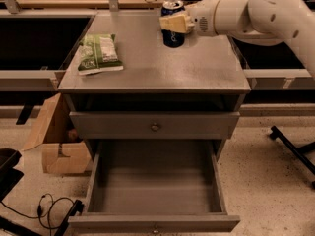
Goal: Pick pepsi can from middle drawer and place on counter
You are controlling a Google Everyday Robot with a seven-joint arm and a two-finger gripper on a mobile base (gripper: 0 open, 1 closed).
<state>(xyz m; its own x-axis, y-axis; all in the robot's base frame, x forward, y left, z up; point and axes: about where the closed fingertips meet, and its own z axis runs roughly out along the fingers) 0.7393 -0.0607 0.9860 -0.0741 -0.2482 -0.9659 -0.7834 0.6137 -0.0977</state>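
The pepsi can (172, 36) is dark blue with a silver lid. It is held upright above the back of the grey counter (152, 65), right of centre. My gripper (173, 22) reaches in from the right on a white arm and is shut on the can's upper part. The middle drawer (155, 186) is pulled out at the bottom of the cabinet. Its grey floor is bare.
A green chip bag (99, 54) lies on the counter's left side. A closed drawer front with a round knob (155, 127) sits above the open drawer. A cardboard box (54, 141) and black cables (47, 208) are on the floor at left. Black chair legs (295, 151) stand at right.
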